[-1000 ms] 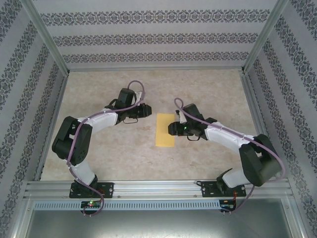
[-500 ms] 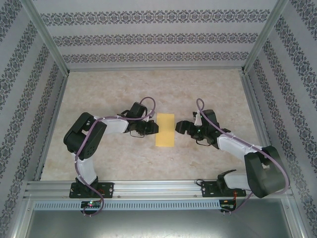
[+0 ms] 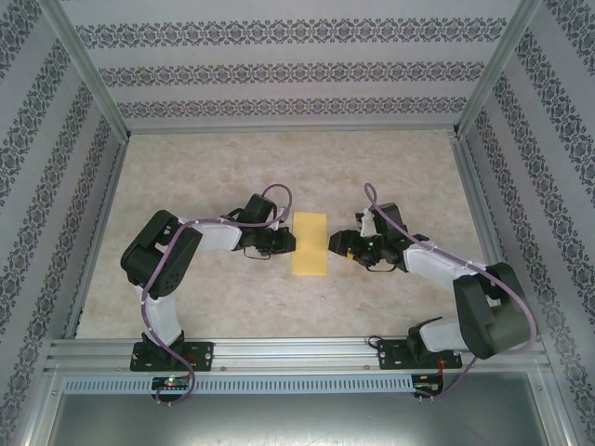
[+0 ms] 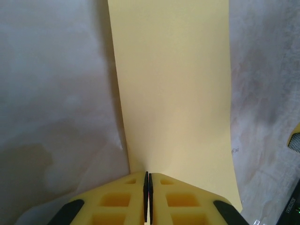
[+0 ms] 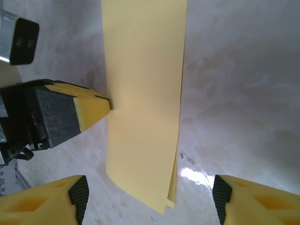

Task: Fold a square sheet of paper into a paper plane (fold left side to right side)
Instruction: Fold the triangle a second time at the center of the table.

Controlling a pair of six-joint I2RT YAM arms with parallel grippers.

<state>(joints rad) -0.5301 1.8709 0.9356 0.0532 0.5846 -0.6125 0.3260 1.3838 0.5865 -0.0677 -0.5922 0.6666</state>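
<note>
The square sheet of paper (image 3: 310, 243), folded into a narrow yellow strip, lies flat on the table (image 3: 214, 177) between my left gripper (image 4: 148, 176), closed at its left edge, and my wide-open right gripper (image 5: 150, 185); I should press evenly along the crease.

Since a second ago, left gripper (image 3: 289, 242) swung down from spot up and left of square sheet of paper (image 3: 310, 243) — tips now at sheet's left edge, fingers pressed together. Elbow of left arm (image 3: 160, 253) shifted rightward. Meanwhile right gripper (image 3: 337, 248) backed off sheet's right edge, then crept closer again — now just beside that edge, jaws spread wide.
</note>
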